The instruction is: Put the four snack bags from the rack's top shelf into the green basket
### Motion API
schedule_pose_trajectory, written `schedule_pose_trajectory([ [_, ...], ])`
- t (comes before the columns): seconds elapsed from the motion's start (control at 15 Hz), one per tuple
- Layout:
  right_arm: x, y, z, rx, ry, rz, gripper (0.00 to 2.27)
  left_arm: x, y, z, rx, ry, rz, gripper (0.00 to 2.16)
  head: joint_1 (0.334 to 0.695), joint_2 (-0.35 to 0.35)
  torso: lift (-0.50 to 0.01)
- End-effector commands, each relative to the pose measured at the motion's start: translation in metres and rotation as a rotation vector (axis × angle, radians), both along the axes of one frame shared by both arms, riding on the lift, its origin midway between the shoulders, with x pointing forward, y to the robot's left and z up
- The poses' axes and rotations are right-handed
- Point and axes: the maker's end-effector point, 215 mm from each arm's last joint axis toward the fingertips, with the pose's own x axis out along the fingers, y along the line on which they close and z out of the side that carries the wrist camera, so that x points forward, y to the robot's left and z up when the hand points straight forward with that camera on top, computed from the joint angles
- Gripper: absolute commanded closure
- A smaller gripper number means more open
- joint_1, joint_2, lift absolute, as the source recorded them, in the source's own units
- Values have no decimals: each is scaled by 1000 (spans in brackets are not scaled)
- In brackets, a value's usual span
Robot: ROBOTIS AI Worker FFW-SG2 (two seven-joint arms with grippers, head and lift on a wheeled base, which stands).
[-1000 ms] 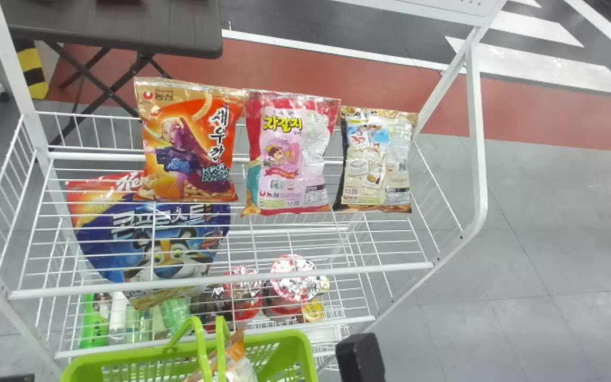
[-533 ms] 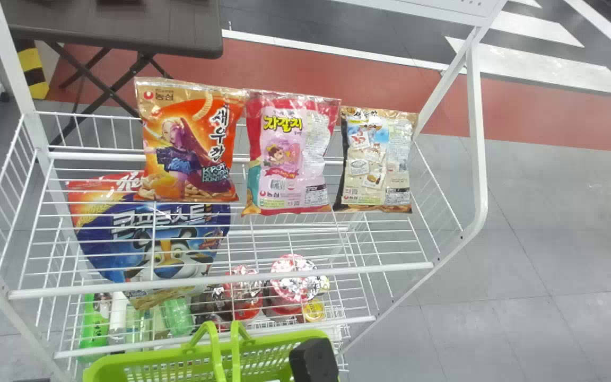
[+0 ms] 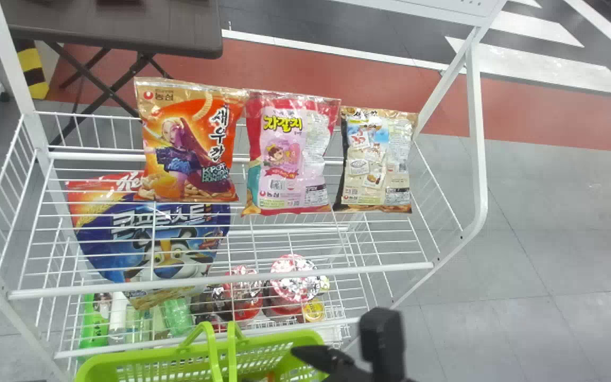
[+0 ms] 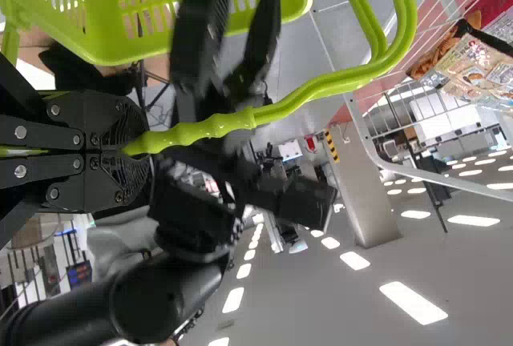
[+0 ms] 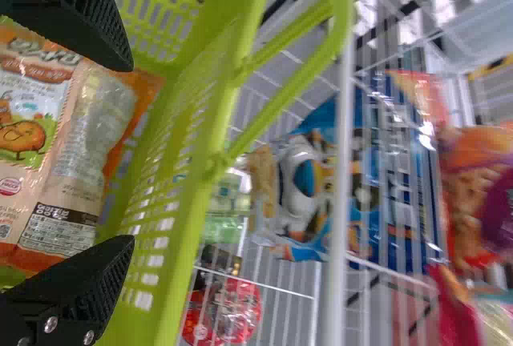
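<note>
On the rack's top shelf point(image 3: 220, 276) stand an orange bag point(image 3: 191, 143), a pink bag point(image 3: 292, 154) and a beige bag with a dark edge point(image 3: 377, 159). The green basket point(image 3: 151, 361) is in front of the rack. Over the basket's right end is my right gripper point(image 3: 339, 335), fingers spread. In the right wrist view, the right gripper point(image 5: 124, 154) is open above a snack bag point(image 5: 40, 138) lying inside the basket point(image 5: 188, 170). My left gripper point(image 4: 136, 146) is shut on the basket's green handle point(image 4: 208, 126).
Lower in the rack are a blue cereal bag point(image 3: 151, 239), cups with foil lids point(image 3: 295, 281) and green bottles point(image 3: 178, 315). White posts point(image 3: 478, 138) frame the rack on both sides. A dark folding table point(image 3: 114, 26) stands behind it.
The right gripper has moved left, then back right and up, its fingers now visibly apart. The bag that stuck up beside the basket handles has dropped lower. The basket has shifted slightly right overall.
</note>
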Motion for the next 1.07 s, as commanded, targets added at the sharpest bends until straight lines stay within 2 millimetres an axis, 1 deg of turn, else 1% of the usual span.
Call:
schedule_pose_trajectory([
  [0.0,23,-26,33,50,-57,-93,39,1,-2,0,-3,-1,0,2115,695,-350,0],
  [0.07,40,-32,45,59,-101,-116,39,-1,-5,0,-4,0,-5,2115,695,-350,0],
  [0.13,68,-32,59,76,-165,-143,39,-2,-6,-1,3,0,-10,2115,695,-350,0],
  [0.2,91,-27,70,87,-224,-150,56,-2,-7,-1,2,-1,-12,2115,695,-350,0],
  [0.33,144,-12,105,78,-446,-175,66,-2,-8,-3,19,-11,-25,2115,695,-350,0],
  [0.47,195,20,141,65,-682,-179,70,-2,-7,-6,22,-7,-27,2115,695,-350,0],
  [0.53,212,32,146,46,-733,-183,70,-2,-7,-6,19,-4,-30,2115,695,-350,0],
  [0.6,231,49,137,7,-737,-180,70,-2,-7,-7,16,-1,-31,2115,695,-321,0],
  [0.67,249,59,134,-17,-751,-189,70,-1,-6,-9,15,2,-28,2115,695,-258,0],
  [0.73,266,67,132,-33,-757,-201,70,0,-4,-9,15,0,-27,2115,695,-226,0],
  [0.87,291,88,125,-49,-749,-197,76,2,0,-10,11,6,-24,2115,695,-171,0],
  [0.93,302,89,118,-66,-739,-186,76,5,4,-9,5,4,-17,2115,695,-150,0],
  [1.0,307,90,110,-80,-719,-179,83,7,7,-8,-2,6,-13,2115,695,-124,0],
])
